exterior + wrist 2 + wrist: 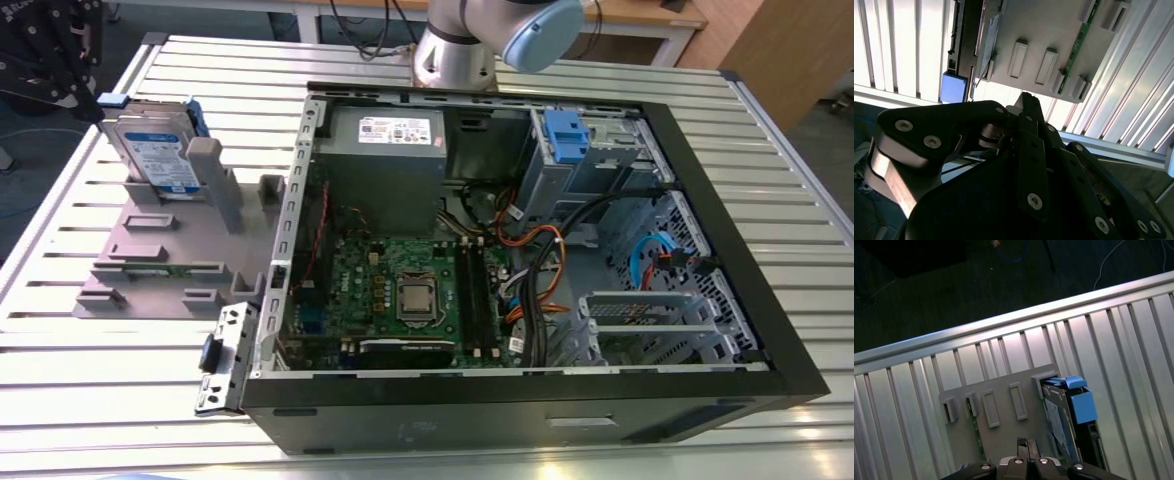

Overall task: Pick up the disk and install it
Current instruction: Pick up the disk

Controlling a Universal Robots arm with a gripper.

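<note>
The disk [154, 150] stands on edge in a slot of a grey holder [160, 245] on the slatted table, at the exterior view's left of the open computer case [747, 300]. It is silver-grey with a white-and-blue label and a blue bracket [1081, 402]. In both wrist views its edge [966, 45] sits at one end of the holder [1004, 410]. My black gripper [80, 95] hovers just beyond the disk near the table's far left corner. Its fingertips [1024, 444] are pressed together on nothing, above the holder and beside the disk. The same narrow tips [1026, 100] show over the holder's edge.
A green memory stick [167, 268] stands in the holder's second slot from the front. Inside the case are a motherboard [414, 295], a grey power supply [387, 135], loose cables [534, 260] and a blue-latched drive bay [567, 135]. The arm's base [461, 50] stands behind the case.
</note>
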